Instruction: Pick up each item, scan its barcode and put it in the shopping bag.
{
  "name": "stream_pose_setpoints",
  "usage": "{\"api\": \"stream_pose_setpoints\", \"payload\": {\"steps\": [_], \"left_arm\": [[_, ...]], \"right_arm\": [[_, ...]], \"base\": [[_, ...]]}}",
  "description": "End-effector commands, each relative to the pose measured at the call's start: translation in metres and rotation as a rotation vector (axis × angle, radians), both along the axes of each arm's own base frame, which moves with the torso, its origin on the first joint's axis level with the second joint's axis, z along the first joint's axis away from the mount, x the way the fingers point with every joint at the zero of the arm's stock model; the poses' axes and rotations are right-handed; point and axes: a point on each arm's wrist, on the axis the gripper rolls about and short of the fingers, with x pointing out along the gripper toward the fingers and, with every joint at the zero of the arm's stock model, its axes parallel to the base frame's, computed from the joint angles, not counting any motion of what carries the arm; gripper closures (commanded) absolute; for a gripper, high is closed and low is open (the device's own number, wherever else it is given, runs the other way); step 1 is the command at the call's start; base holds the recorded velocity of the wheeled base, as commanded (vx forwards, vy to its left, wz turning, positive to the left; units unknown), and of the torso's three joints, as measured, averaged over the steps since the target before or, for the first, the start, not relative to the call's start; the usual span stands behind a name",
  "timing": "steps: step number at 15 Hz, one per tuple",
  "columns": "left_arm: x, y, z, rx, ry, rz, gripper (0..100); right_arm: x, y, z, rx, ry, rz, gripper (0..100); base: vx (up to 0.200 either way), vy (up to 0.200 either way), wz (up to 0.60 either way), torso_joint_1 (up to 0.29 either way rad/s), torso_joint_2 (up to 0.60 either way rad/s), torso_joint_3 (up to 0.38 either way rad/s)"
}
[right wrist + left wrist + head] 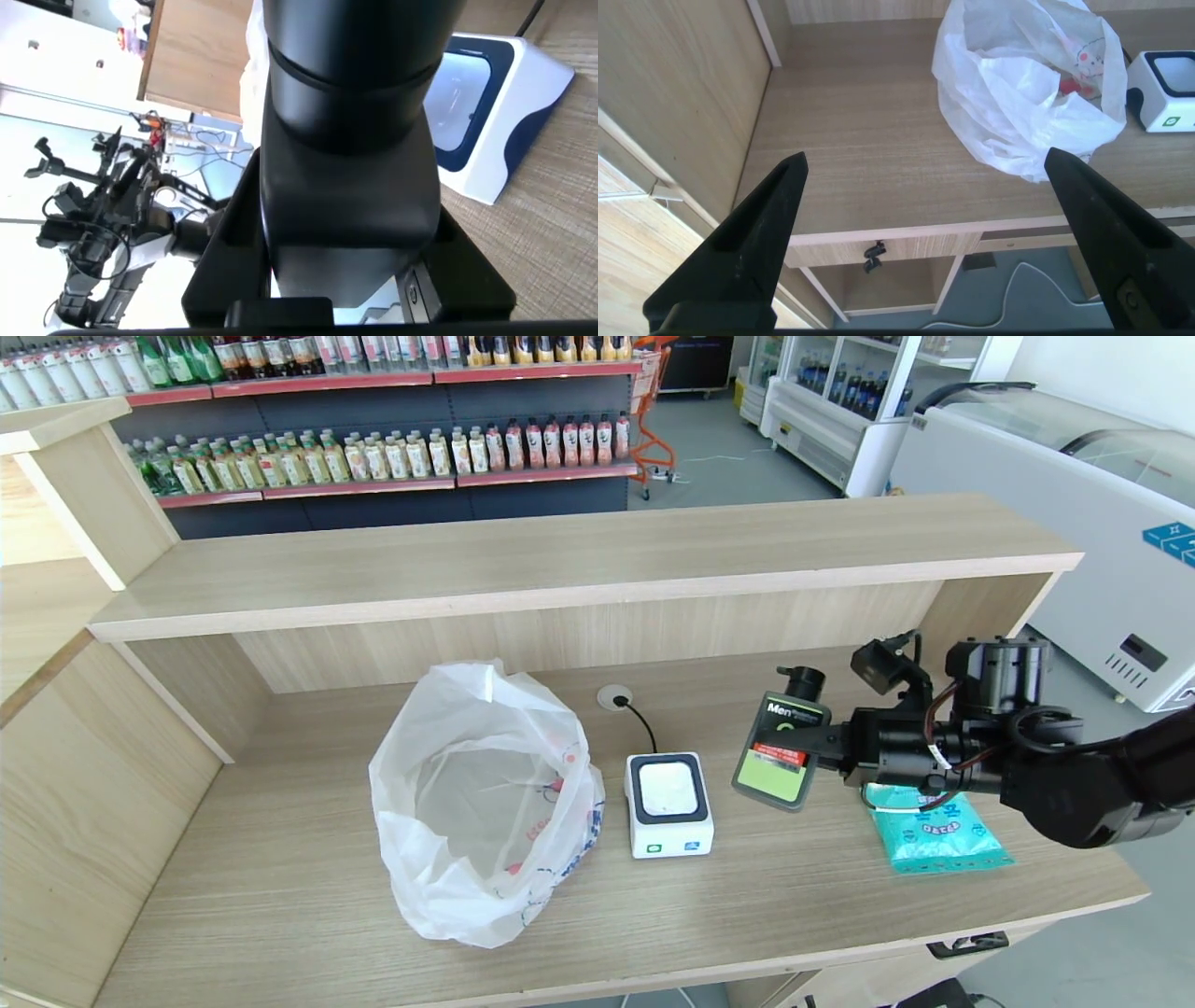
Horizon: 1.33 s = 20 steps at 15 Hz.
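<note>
**Bottle held beside the scanner**

The right gripper (780,744) is clenched on a dark bottle (773,777) with a black cap and a green label. The bottle is up in the air over the right half of the bench (280,896). It is just to the right of the white scanner (667,803) and does not touch it. The bottle is tilted, with its cap pointing toward the back wall and its label facing up. In the right wrist view the bottle shows big and dark between the fingers, with the scanner just past it.

The scanner sits in the middle of the bench. A black cable (642,723) runs from it to a round hole (614,696) near the back wall.

The white shopping bag (485,803) stands just left of the scanner. Its mouth is open. I cannot tell if anything is inside it.

A blue-green packet (938,835) lies flat near the right edge of the bench, partly under the right arm.

The left gripper (924,159) hangs over the front left corner of the bench. Its two black fingers (757,243) are spread wide apart and hold nothing. The bag is well apart from it.

Behind the bench are shelves (373,476) full of drink bottles.
</note>
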Motion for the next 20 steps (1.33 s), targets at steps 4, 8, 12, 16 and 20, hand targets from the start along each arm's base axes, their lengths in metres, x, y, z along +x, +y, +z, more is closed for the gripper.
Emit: {"api": "stream_pose_setpoints", "payload": {"steps": [4, 8, 12, 16, 20], "left_arm": [[0.000, 0.000, 0.000, 0.000, 0.001, 0.001, 0], [0.000, 0.000, 0.000, 0.000, 0.002, 0.001, 0], [0.000, 0.000, 0.000, 0.000, 0.001, 0.001, 0], [0.000, 0.000, 0.000, 0.000, 0.001, 0.001, 0], [0.000, 0.000, 0.000, 0.000, 0.002, 0.001, 0]], "right_arm": [[0.007, 0.006, -0.007, -0.003, 0.011, 0.016, 100], [0.007, 0.009, -0.001, -0.003, -0.019, 0.022, 100], [-0.031, 0.001, 0.054, -0.027, -0.301, 0.030, 100], [-0.132, 0.017, 0.126, -0.039, -0.582, 0.121, 100], [-0.144, 0.048, 0.139, -0.353, -0.650, -0.237, 100]], "base": [[0.000, 0.000, 0.00, 0.000, 0.00, 0.000], [0.000, 0.000, 0.00, 0.000, 0.00, 0.000], [0.000, 0.000, 0.00, 0.000, 0.00, 0.000], [0.000, 0.000, 0.00, 0.000, 0.00, 0.000], [0.000, 0.000, 0.00, 0.000, 0.00, 0.000]]}}
